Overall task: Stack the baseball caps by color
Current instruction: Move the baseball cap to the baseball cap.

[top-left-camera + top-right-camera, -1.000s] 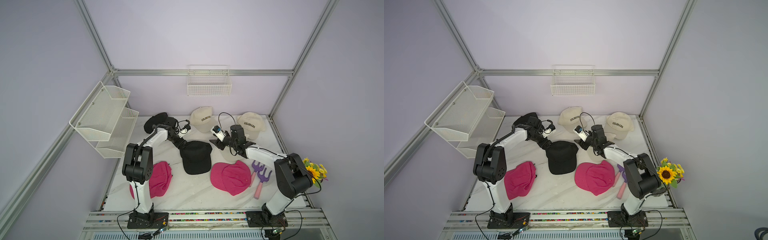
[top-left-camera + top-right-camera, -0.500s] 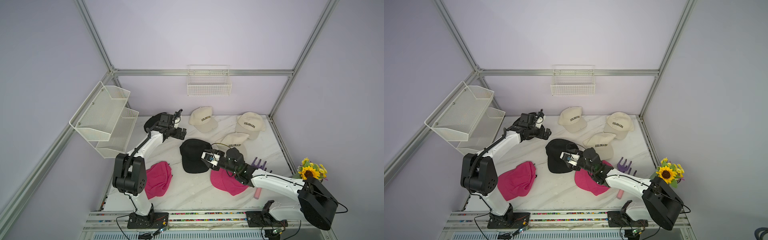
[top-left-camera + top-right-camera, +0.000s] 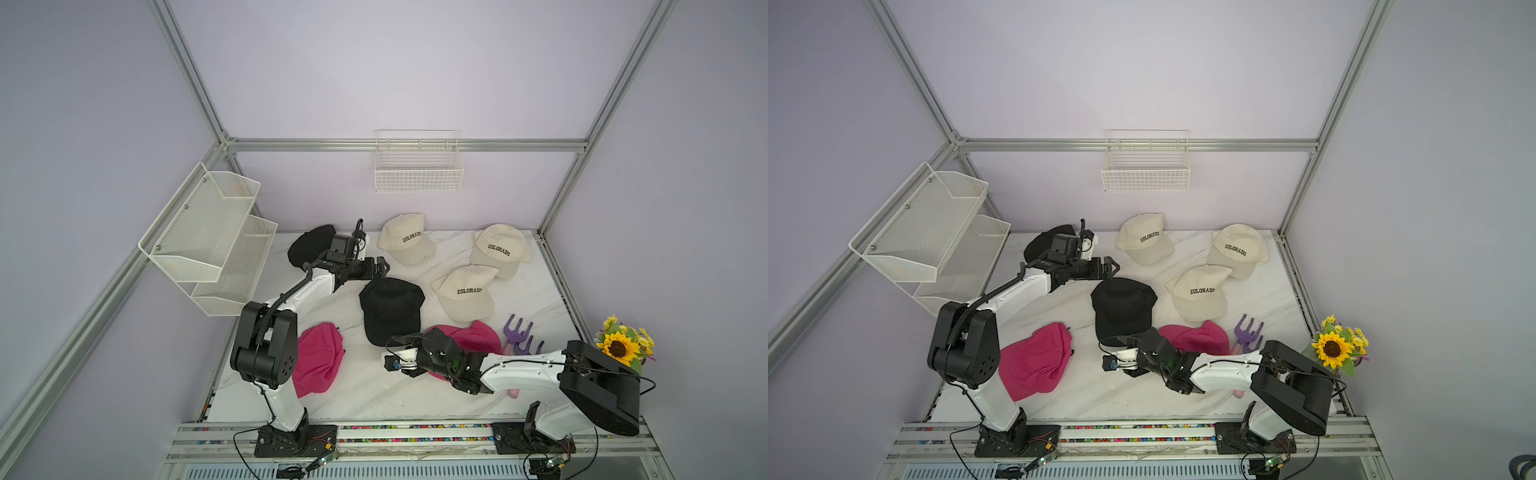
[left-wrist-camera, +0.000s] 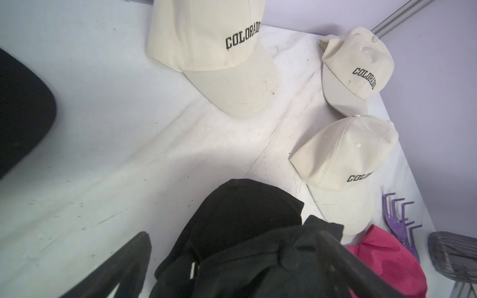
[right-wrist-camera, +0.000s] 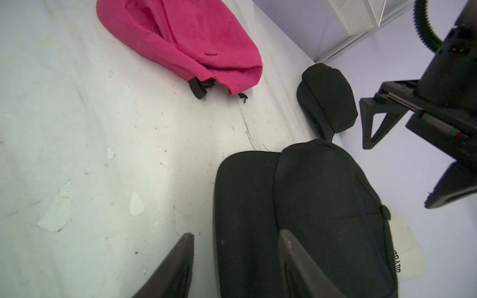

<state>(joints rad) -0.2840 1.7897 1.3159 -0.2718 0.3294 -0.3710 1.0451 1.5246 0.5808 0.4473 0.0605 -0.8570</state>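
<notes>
The marble table carries every cap in view. The centre black cap lies mid-table, brim toward the front edge. The corner black cap sits in the back left corner, partly behind the left arm. The back cream cap lies by the back edge, the right cream cap near the back right corner, and the near cream cap just right of the centre black cap. All three read COLORADO. The left pink cap lies toward the front left corner. The right pink cap lies partly under the right arm, beside purple garden forks, with sunflowers farther right.

The wire basket hangs on the back wall and the two-tier mesh shelf on the left wall; only mesh and wall show through them.

The left gripper hangs wide open and holds nothing, above the centre black cap's rear. The right gripper stands part open astride that cap's brim edge; whether it touches I cannot tell
</notes>
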